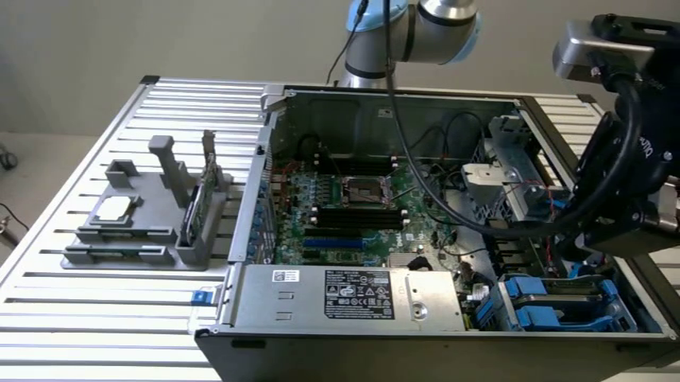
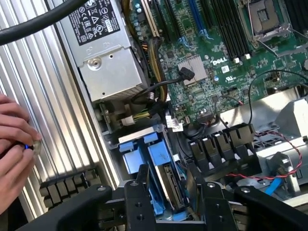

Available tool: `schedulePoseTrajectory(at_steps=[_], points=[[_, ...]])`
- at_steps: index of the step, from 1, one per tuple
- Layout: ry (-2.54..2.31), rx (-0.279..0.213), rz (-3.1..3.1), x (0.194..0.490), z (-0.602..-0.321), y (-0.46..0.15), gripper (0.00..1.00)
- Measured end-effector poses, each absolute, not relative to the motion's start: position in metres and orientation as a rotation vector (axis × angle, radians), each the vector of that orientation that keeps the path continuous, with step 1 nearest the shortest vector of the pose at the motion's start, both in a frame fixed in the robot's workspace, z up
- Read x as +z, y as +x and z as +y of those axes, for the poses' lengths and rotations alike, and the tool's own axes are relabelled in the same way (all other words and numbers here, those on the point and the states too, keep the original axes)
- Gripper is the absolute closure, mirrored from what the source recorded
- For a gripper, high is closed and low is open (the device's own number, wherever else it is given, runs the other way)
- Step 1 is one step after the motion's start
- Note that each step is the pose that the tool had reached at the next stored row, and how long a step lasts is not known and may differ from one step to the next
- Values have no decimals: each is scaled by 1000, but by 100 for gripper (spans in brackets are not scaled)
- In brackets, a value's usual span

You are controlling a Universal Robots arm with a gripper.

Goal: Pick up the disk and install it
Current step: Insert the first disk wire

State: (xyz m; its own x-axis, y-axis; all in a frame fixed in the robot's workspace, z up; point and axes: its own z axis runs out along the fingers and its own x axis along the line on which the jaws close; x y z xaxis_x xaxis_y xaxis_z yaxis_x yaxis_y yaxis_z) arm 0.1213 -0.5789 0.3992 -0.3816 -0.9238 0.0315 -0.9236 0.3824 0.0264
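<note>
Widely parted, the gripper (image 2: 177,202) was hung over the blue drive bay (image 2: 137,147) of an open computer case (image 1: 263,151), which was set on a slatted aluminium table (image 1: 117,318) before a plain beige wall (image 1: 127,40). The disk (image 2: 167,182) was stood on edge in that bay, between the jaws and apparently untouched by them. A person's hand (image 2: 14,139) was held beside the case.
</note>
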Motion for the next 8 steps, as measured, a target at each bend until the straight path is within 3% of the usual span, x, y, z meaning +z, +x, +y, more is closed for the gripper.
schedulePoseTrajectory(at_steps=[2, 3, 8], points=[[1687, -8, -2602, 399, -579, 121, 57], [1668, -8, -2614, 399, -579, 121, 64], [1576, -10, -2671, 399, -579, 121, 64]])
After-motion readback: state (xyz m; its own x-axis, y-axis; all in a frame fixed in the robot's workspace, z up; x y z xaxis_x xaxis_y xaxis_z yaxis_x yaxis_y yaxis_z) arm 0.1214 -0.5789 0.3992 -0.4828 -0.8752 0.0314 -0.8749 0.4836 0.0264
